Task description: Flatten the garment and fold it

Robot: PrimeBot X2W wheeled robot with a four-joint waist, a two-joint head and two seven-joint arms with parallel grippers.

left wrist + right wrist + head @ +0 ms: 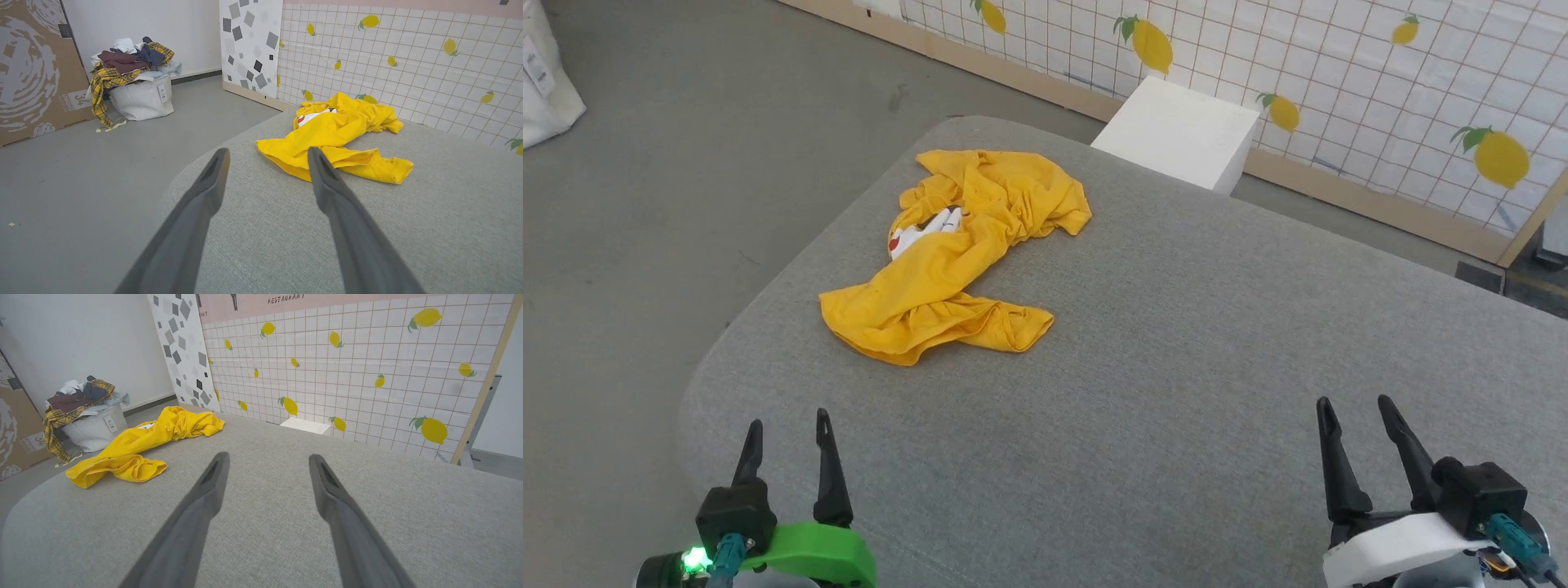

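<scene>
The mustard-yellow garment (964, 245) lies crumpled in a long bunch on the far left part of the grey padded table (1176, 343). A bit of its white and red print (923, 230) peeks out between folds. In the left wrist view the garment (339, 134) lies just beyond the fingertips, and in the right wrist view the garment (143, 445) sits off to the left. My left gripper (788, 425) hovers open at the near left of the table, empty. My right gripper (1356, 408) stands open at the near right, empty too.
A white box (1180, 131) stands on the floor behind the table, against a lemon-patterned tiled wall (1339, 65). A white bin heaped with clothes (130, 81) sits on the grey floor to the left, beside a cardboard panel (32, 69). The table's left edge (711, 359) is rounded.
</scene>
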